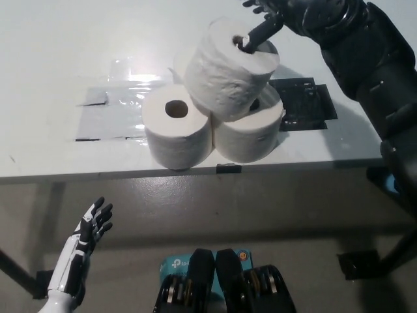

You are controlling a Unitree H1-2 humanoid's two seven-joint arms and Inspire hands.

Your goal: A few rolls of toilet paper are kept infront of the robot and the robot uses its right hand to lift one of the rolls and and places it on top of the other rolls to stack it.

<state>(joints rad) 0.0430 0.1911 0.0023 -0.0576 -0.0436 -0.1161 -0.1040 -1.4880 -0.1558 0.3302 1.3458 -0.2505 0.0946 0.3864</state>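
Note:
Two white toilet paper rolls stand side by side near the table's front edge, the left roll [177, 130] and the right roll [251, 134]. A third roll [225, 75] lies tilted on top of them, leaning over the gap and the right roll. My black right hand [270, 16] is at this top roll's far upper side, open, with one finger [257, 36] pushed into its core hole. The other fingers are partly cut off by the picture's top edge. My white left hand [91, 225] rests open, low at the left, below the table.
The white table [65, 52] has a shiny taped patch [111, 111] left of the rolls and a black patch [303, 104] right of them. Its front edge runs just below the rolls. My right arm [371, 59] fills the upper right.

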